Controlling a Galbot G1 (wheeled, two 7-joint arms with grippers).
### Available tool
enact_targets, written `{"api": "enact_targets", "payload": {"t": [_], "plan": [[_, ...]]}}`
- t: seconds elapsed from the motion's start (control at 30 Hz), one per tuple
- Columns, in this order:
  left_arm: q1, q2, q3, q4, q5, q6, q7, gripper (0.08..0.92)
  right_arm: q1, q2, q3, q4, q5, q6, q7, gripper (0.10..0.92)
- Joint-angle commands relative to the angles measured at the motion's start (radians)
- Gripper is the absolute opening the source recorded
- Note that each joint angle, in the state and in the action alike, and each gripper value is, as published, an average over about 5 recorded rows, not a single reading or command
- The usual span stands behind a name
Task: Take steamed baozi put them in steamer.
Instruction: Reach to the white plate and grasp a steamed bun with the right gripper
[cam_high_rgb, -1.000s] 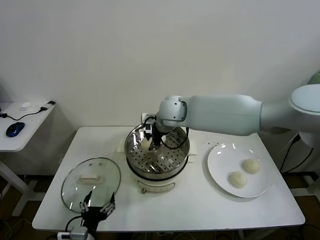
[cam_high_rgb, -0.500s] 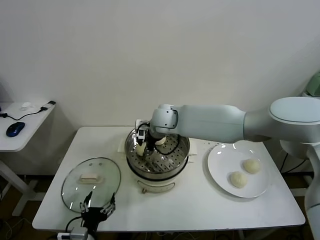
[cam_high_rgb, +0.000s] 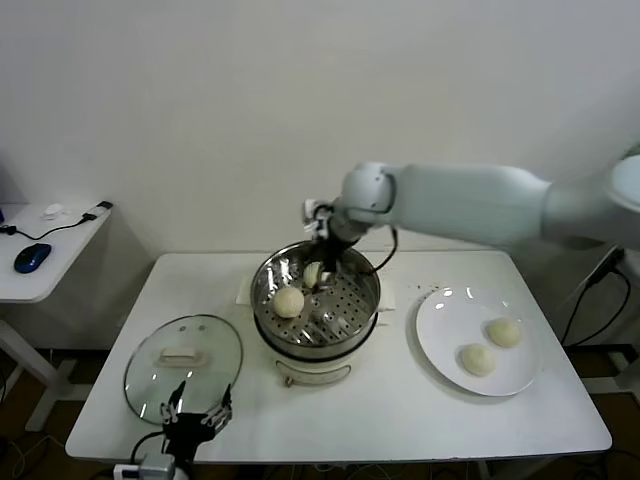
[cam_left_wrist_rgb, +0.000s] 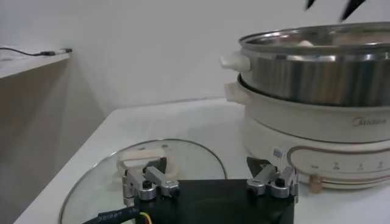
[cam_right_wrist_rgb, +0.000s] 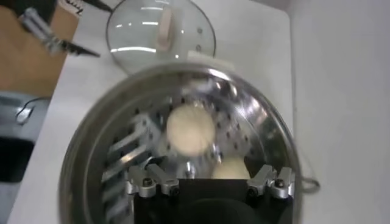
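Observation:
The steamer (cam_high_rgb: 315, 325) stands mid-table, a steel pot on a white base. Two steamed baozi lie on its perforated floor: one (cam_high_rgb: 289, 301) toward the left, the other (cam_right_wrist_rgb: 228, 169) at the back under my right gripper. Two more baozi (cam_high_rgb: 503, 332) (cam_high_rgb: 476, 359) rest on the white plate (cam_high_rgb: 440, 315) at the right. My right gripper (cam_high_rgb: 325, 268) hangs open over the back of the pot, holding nothing; in its wrist view the right gripper (cam_right_wrist_rgb: 210, 178) stands above both buns. My left gripper (cam_high_rgb: 195, 413) is parked open at the table's front edge, next to the lid.
The round glass lid (cam_high_rgb: 215, 350) with a white handle lies flat at the front left, just ahead of the left gripper (cam_left_wrist_rgb: 207, 178). A side table (cam_high_rgb: 45, 275) with a blue mouse (cam_high_rgb: 30, 258) stands to the far left. A wall runs behind the table.
My right gripper has opened and let a baozi go onto the steamer floor, then lifted up and back toward the pot's rear. The left arm has not moved.

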Motion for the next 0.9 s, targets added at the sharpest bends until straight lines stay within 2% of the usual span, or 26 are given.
{"api": "enact_targets", "payload": {"t": [0.03,0.2,0.37,0.63,0.9], "plan": [[0.001,0.000,0.000,-0.003,0.001,0.000,0.000,0.823,0.240,-0.309,-0.223,0.016,-0.075,0.226,-0.303,0.823],[-0.007,-0.006,0.001,-0.004,0.000,0.003,0.001,0.823,0.166,-0.491,-0.305,0.064,-0.291,0.281,-0.276,0.823],[-0.010,-0.014,-0.001,0.001,0.002,0.004,0.001,0.823,-0.076,-0.586,-0.173,0.068,-0.462,0.252,-0.215,0.823],[0.000,-0.020,-0.010,0.005,0.008,0.004,0.001,0.823,-0.398,-0.599,0.066,0.035,-0.603,0.177,-0.154,0.823],[0.001,-0.020,-0.015,0.011,0.008,0.006,0.004,0.823,-0.556,-0.558,0.209,-0.009,-0.681,0.119,-0.084,0.823]]}}
